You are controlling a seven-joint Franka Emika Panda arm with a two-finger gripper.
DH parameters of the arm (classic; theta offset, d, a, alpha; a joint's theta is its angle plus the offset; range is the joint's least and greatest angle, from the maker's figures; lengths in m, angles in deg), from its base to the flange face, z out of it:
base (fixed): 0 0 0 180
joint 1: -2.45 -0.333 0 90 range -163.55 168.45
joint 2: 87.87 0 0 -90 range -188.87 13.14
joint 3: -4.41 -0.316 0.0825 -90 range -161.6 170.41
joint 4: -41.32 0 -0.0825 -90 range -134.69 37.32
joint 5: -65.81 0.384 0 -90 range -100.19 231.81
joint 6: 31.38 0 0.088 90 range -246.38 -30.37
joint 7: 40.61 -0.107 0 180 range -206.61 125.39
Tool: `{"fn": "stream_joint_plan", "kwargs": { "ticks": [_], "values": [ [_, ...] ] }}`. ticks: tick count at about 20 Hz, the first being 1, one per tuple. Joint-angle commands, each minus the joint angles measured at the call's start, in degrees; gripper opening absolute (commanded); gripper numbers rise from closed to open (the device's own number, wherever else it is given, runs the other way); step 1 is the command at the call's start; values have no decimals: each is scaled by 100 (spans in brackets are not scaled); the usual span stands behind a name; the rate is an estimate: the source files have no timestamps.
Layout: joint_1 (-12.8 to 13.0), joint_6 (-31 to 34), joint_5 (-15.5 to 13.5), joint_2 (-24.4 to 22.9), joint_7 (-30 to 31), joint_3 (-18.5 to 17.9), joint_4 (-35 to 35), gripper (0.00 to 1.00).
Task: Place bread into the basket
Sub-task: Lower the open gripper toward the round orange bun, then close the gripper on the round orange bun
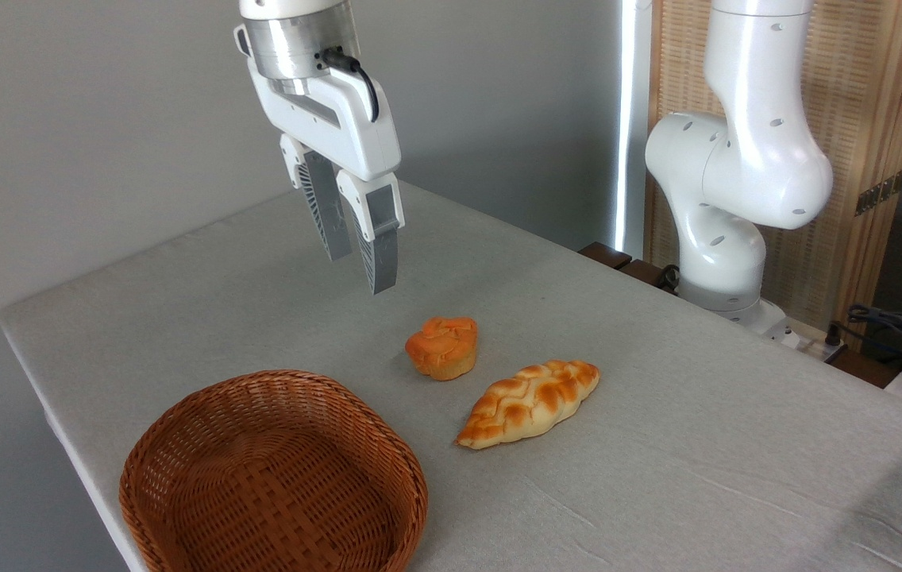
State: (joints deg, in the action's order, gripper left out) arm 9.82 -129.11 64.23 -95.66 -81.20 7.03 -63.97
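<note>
Nothing of the job is done yet, by the look of it: the bread point(442, 347) sits on the grey table point(697, 445), outside the basket point(181, 445), which holds nothing. Taking the basket as the mark, the bread lies just beyond its far right rim, near but not touching it, and a longer braided loaf point(529, 402) rests right of the basket, close beside the bread. The gripper point(356, 266) hangs in the air above the table, past the basket and up-left of the bread, empty, its fingers point(379, 254) fully apart with a wide gap showing. Reaching, grasping, carrying and dropping all remain, I'd judge. The bread itself is a small round bun, knotted orange-brown on top, paler golden down the sides, standing upright and looking whole.
</note>
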Motion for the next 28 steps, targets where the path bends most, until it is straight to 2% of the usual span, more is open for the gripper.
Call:
{"fn": "stream_joint_plan", "kwargs": {
  "ticks": [1,4,6,9,16,17,19,20,28],
  "values": [
    [439,-1079,-53,-986,-64,-60,-1756,100],
    [589,-1388,25,-1198,-99,-60,-2504,100],
    [633,-1512,79,-1225,-404,-60,-2795,100],
    [642,-1591,79,-1181,-810,-60,-3050,100],
    [677,-2144,79,-1163,-846,-51,-3543,99],
    [677,-2197,79,-1163,-846,-51,-3560,85],
    [677,-2215,70,-1154,-846,-51,-3561,40],
    [677,-2215,61,-1154,-846,-51,-3561,31],
    [677,-2154,61,-1163,-846,-51,-3552,30]
  ]
}}
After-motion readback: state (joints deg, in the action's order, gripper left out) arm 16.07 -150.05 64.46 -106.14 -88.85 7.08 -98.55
